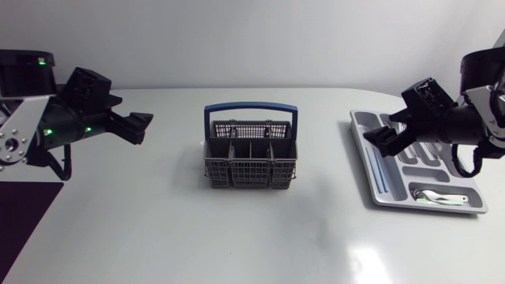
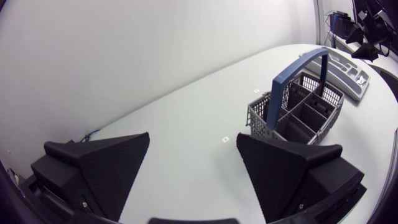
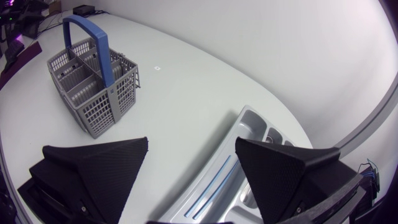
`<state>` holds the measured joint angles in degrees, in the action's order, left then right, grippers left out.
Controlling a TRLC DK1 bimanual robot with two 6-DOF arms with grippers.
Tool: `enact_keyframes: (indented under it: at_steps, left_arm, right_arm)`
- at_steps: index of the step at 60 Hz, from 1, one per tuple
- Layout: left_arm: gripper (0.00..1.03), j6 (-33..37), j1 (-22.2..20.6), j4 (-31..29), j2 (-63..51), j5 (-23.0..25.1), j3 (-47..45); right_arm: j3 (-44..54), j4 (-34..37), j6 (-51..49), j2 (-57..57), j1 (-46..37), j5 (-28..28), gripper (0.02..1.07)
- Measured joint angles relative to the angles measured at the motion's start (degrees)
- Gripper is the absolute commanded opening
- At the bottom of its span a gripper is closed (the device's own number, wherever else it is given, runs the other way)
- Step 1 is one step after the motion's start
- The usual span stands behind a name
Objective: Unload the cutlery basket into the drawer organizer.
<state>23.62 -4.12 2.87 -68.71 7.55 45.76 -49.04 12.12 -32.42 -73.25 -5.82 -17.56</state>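
Observation:
The grey cutlery basket (image 1: pixel 251 160) with its blue handle (image 1: pixel 251 110) stands upright mid-table; its compartments look empty in both wrist views. The silver drawer organizer (image 1: pixel 371 177) lies at the right and holds blue-handled pieces (image 1: pixel 381 170), silver cutlery (image 1: pixel 426 162) and a shiny piece (image 1: pixel 434 197). My left gripper (image 1: pixel 142 126) hovers open, well left of the basket. My right gripper (image 1: pixel 387 136) hangs open over the organizer's near-left part. In the left wrist view the gripper (image 2: pixel 193 168) faces the basket (image 2: pixel 298 109), empty. Beneath the right gripper (image 3: pixel 193 168) lies the organizer (image 3: pixel 249 134), with the basket (image 3: pixel 93 81) further ahead.
The table's front-left edge (image 1: pixel 43 209) runs diagonally below my left arm. White tabletop stretches between basket and organizer.

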Motion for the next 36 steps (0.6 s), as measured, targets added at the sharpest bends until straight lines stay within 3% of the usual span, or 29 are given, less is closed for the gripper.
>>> enact_keyframes:
  at_steps: [15,24,36]
  left_arm:
    - [0.98,-0.1,1.6,1.7,10.5,-0.1,-6.1]
    - [0.98,-2.7,3.4,7.9,17.0,-0.1,-12.2]
    - [0.98,-7.4,4.2,12.2,25.7,-0.1,-19.7]
  right_arm:
    - [12.8,-13.6,3.6,13.3,-1.2,0.9,1.03]
    - [17.1,-14.1,7.0,18.4,-1.2,1.4,1.03]
    - [20.4,-16.3,8.9,22.1,-1.2,9.3,1.03]
